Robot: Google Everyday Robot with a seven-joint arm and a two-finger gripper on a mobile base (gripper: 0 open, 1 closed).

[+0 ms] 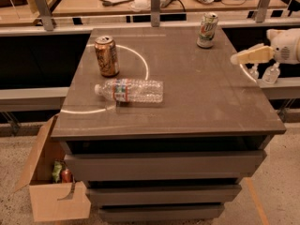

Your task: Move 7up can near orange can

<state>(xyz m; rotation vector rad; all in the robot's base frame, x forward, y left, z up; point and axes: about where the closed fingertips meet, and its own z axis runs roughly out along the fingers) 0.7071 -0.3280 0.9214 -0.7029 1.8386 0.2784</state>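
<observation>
My gripper [243,56] hangs at the right edge of the worktop [201,97], pointing inward over it. The 7up can [206,30] stands upright by the far right corner, well apart from the orange can [107,56], upright near the far left corner. A clear plastic bottle [130,90] lies on its side just in front of the orange can.
</observation>
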